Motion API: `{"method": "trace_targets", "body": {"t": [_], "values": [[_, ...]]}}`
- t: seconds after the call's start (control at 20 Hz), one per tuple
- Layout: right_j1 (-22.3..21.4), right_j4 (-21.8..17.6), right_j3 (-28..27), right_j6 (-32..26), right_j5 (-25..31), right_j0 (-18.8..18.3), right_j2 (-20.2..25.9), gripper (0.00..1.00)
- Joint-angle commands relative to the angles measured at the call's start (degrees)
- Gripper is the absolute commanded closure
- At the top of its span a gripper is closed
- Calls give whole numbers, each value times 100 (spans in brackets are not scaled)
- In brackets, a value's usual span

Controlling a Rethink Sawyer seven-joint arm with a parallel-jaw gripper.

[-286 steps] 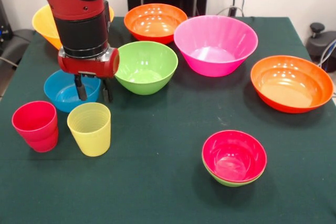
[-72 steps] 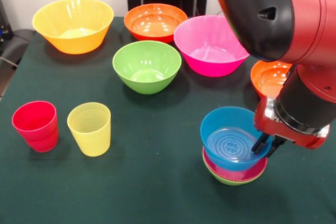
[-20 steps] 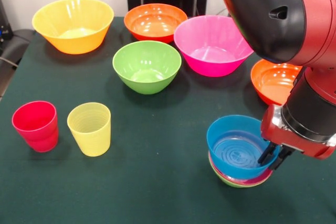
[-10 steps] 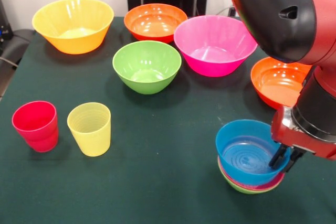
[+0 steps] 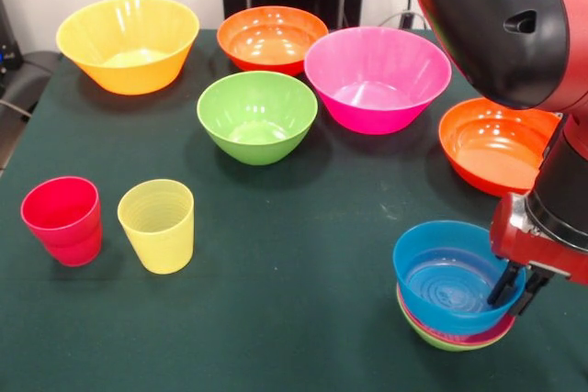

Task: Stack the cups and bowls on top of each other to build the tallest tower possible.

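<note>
My gripper is at the front right, shut on the right rim of the blue bowl, one finger inside and one outside. The blue bowl tops the tower, nested over a red rim band and a small light-green bowl lowest. Loose bowls stand behind it: yellow-orange, orange, pink, green and a second orange one, partly hidden by my arm. The red cup and the yellow cup stand upright side by side at the front left.
The dark green table cloth stretches between the cups and the tower. My bulky red and black arm hangs over the right side. The table's right and front edges are close to the tower.
My gripper has moved to the right and toward the camera, and the tower with the blue bowl on top has slid along with it. The other bowls and the cups have not moved.
</note>
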Motion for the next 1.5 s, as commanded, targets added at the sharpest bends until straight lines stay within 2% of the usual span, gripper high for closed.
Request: {"method": "trace_targets", "body": {"t": [0.05, 0.25, 0.4, 0.9, 1.5], "values": [[419, -64, 624, 1129, -359, 91, 278, 100], [474, -128, 578, 993, -266, 61, 183, 100], [509, -146, 560, 957, -405, 38, 161, 100], [607, -67, 329, 955, -172, -12, 176, 100], [562, -25, 445, 1013, -293, 16, 131, 100]]}}
